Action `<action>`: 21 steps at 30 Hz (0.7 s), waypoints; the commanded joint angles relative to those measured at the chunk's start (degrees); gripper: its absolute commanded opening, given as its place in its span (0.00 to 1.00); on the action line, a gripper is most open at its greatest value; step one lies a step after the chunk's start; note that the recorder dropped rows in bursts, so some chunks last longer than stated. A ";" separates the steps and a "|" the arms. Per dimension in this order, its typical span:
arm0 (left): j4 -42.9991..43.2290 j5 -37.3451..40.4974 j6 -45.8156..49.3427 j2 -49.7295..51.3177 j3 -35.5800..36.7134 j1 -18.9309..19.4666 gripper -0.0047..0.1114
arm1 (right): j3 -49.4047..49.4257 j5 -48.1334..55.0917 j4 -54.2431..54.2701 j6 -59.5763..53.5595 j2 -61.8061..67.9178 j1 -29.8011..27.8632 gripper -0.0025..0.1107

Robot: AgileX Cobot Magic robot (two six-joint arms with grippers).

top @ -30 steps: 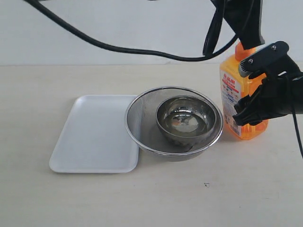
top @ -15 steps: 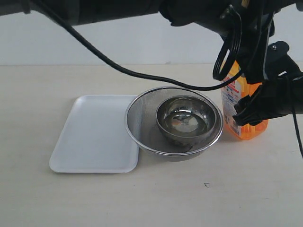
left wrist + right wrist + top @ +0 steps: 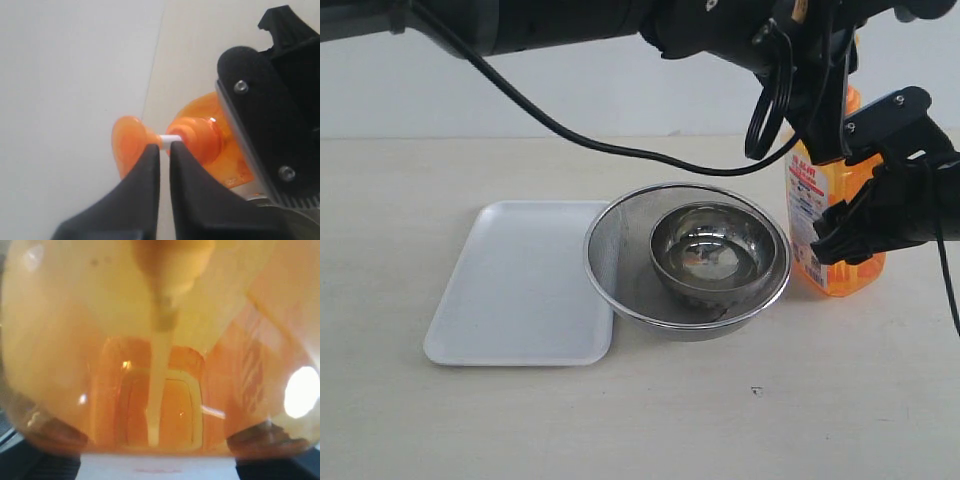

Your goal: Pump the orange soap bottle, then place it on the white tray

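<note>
Closest up, a flat rectangular white tray (image 3: 520,285) with rounded corners lies on the beige table (image 3: 770,420), right up against a round steel mesh strainer (image 3: 610,262) with 1 shiny metal bowl (image 3: 662,238) inside. Further back on the right stands the tall translucent orange soap bottle (image 3: 810,215), upright on the table, clear of the tray. Its label print is too small to read. The right gripper (image 3: 855,180) is clamped round its body. The left gripper (image 3: 165,147) sits at the pump's white stem (image 3: 170,138), its 2 fingers pinched nearly together

Steel mesh strainer (image 3: 618,262) on pale table (image 3: 720,420), metal bowl (image 3: 715,255) inside it
</note>
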 commanded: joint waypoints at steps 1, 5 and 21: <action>0.04 0.00 -1.30 -0.09 0.19 0.57 0.08 | -0.15 -0.06 -0.59 -0.42 -0.46 0.02 0.02; 0.55 0.11 -1.30 -0.09 0.19 0.57 0.08 | -0.15 -0.06 -0.59 -0.42 -0.46 0.02 0.02; -1.50 2.40 -1.49 -1.59 0.19 0.37 0.08 | -0.15 -0.27 -0.59 -0.42 -0.46 0.02 0.02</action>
